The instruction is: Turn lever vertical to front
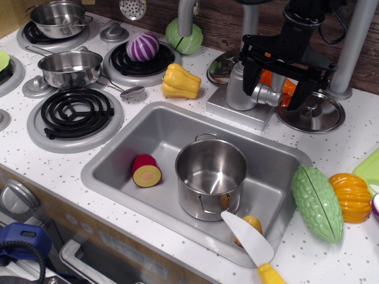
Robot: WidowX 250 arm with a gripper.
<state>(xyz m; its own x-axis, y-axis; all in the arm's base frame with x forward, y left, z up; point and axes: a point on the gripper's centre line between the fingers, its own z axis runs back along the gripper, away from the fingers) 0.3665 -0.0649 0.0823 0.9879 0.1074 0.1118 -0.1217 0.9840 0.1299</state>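
The toy faucet's grey cylindrical body stands on a square base behind the sink. The lever, a short silver-grey handle on a round hub, stands upright on its right side. My black gripper comes down from above and is open. One finger is left of the lever and the other finger is right of it, so the lever sits between them. I cannot tell whether a finger touches it.
The sink holds a steel pot, a red fruit half and a white knife. A pot lid lies right of the faucet, a yellow pepper to its left. Grey posts stand behind.
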